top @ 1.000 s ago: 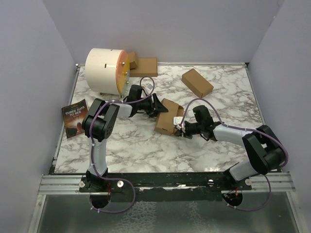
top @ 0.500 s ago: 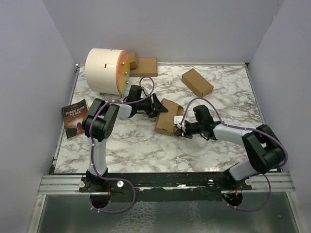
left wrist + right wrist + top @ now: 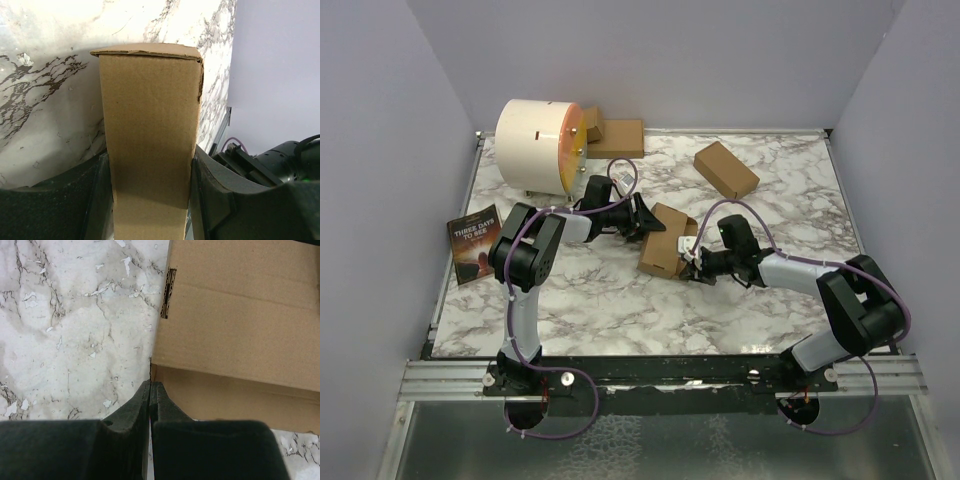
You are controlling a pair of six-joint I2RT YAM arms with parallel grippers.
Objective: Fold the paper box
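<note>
while scanning the worktop (image 3: 590,300), finds the paper box (image 3: 663,240) near its middle, already a small oblong carton, pinched across its width by the left claw (image 3: 642,221). finds the right claw (image 3: 150,388) squeezed shut on the thin edge of the cardboard, poised at the carton's corner beside a gaping seam. could skid or twist the carton out of that pinch with a hard sideways poke; could crumple the loose flap rather than tuck it. cannot tell how firmly those shut tips hold the cardboard. cannot see the carton's far end flaps, nor its lower part behind the left fingers (image 3: 75,210).
</note>
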